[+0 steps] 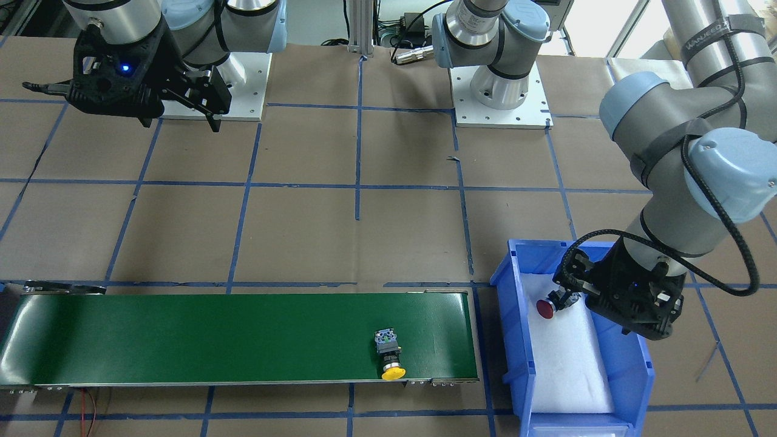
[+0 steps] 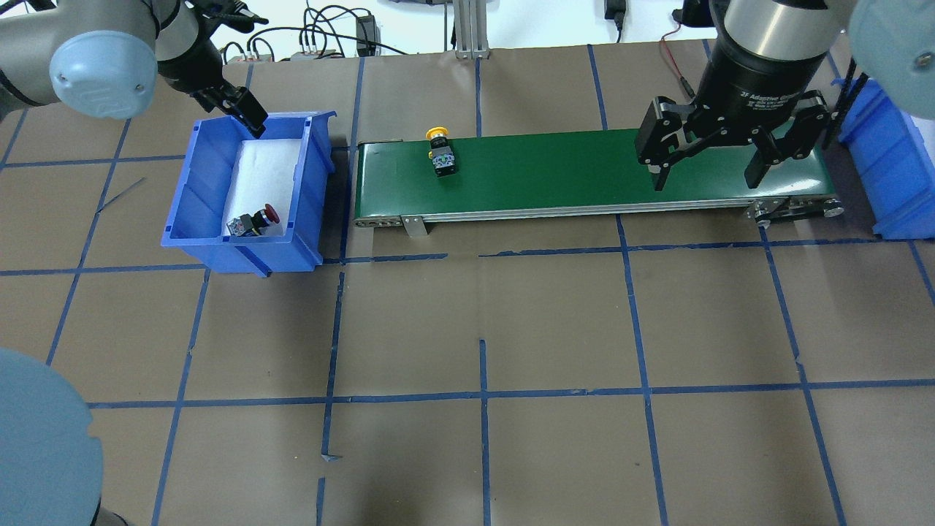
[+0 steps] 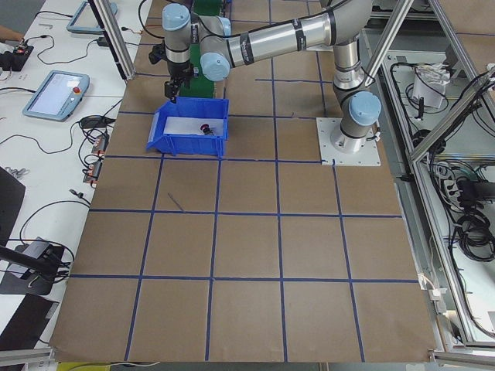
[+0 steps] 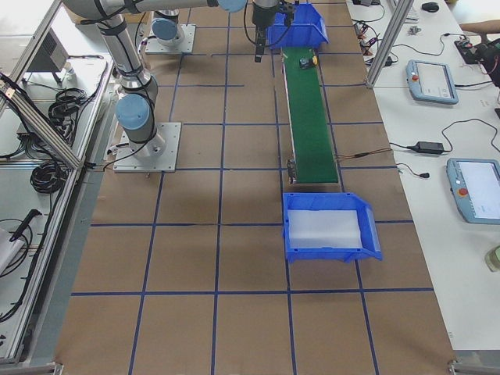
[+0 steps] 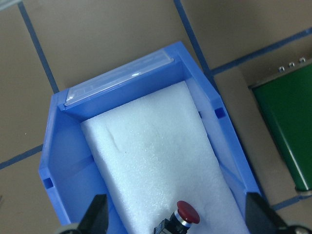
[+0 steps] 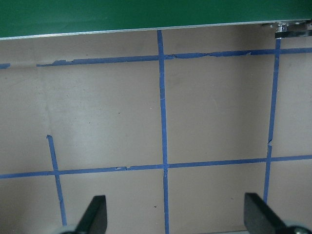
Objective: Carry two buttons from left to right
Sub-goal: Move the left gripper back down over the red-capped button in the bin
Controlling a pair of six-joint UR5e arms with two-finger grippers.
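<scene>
1. On white foam padding (image 2: 266, 164) inside the blue plastic bin (image 2: 196, 175), at the robot's left, lies the red-capped push-button switch (image 2: 256, 220) on its side.
2. The yellow-capped push-button switch (image 2: 440, 153) lies on the green conveyor belt (image 2: 584, 164), near the end beside this bin.
3. Left claw (image 5: 175, 196) hangs above the bin, fingers spread wide, grasping nothing.
4. Right claw (image 2: 705, 179), also released, hovers over the bare table beside the belt.

Walls of the blue plastic bin (image 2: 191, 191) ring the red-capped button (image 2: 257, 218), open only above. The yellow-capped button (image 2: 441, 154) on the flat green belt (image 2: 570, 172) has room all round.
</scene>
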